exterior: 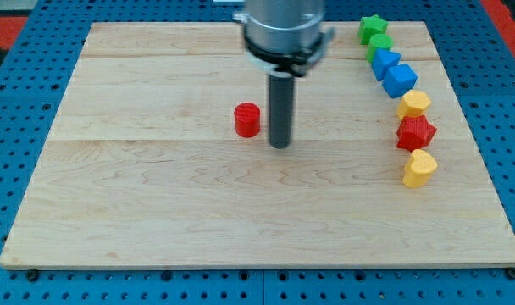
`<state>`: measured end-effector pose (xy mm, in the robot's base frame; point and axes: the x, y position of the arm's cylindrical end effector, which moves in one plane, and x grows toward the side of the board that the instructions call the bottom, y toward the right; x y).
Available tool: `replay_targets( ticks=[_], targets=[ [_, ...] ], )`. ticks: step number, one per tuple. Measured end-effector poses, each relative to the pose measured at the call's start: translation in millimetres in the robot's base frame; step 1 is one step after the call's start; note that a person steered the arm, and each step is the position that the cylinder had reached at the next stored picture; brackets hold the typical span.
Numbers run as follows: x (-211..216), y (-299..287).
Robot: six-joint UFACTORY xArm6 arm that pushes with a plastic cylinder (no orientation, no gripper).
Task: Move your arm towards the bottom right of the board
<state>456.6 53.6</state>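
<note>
My tip (279,144) rests on the wooden board (156,212) near its middle, just right of a red cylinder (247,120) and a little apart from it. Along the view's right side several blocks form a curved line from top to bottom: a green star (372,27), a green block (379,43), a blue block (385,63), a blue cube (400,80), a yellow hexagon (414,104), a red star (416,133) and a yellow heart (419,169). The tip is well left of that line.
The arm's grey wrist (285,30) hangs over the board's top middle. A blue pegboard surface (20,102) surrounds the board on all sides.
</note>
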Motion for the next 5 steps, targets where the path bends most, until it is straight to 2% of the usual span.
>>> replay_targets(
  ticks=[1, 2, 3, 4, 5],
  targets=[
    [2.2, 35.0],
    [40.8, 14.5],
    [108.4, 23.8],
    [158.8, 67.0],
    [159.5, 78.0]
  ],
)
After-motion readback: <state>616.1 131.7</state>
